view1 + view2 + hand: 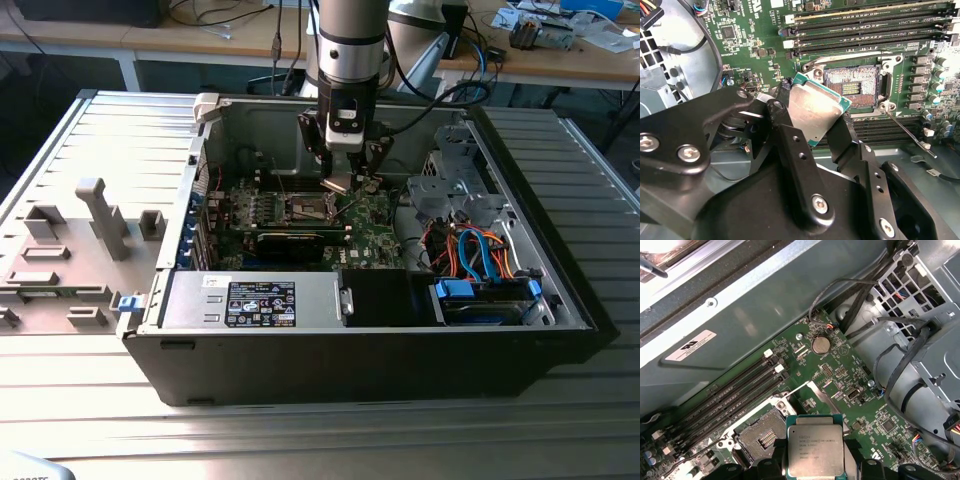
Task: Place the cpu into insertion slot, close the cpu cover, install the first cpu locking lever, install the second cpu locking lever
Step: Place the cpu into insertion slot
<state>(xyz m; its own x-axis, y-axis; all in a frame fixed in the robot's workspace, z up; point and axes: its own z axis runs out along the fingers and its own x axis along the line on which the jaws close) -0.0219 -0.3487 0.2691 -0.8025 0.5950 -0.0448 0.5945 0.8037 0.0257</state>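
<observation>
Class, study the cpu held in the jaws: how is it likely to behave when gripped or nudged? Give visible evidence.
The cpu is a thin flat plate with a metal top, so probably stiff, not floppy. Its smooth silvery face may be slippery; the jaws pinch it by opposite edges. Flat and square, it should not roll.

Open computer case (pixel 300 375) on a ribbed grey table (pixel 120 400), labelled box (pixel 260 303) and blue-orange cables (pixel 478 252) inside it.
</observation>
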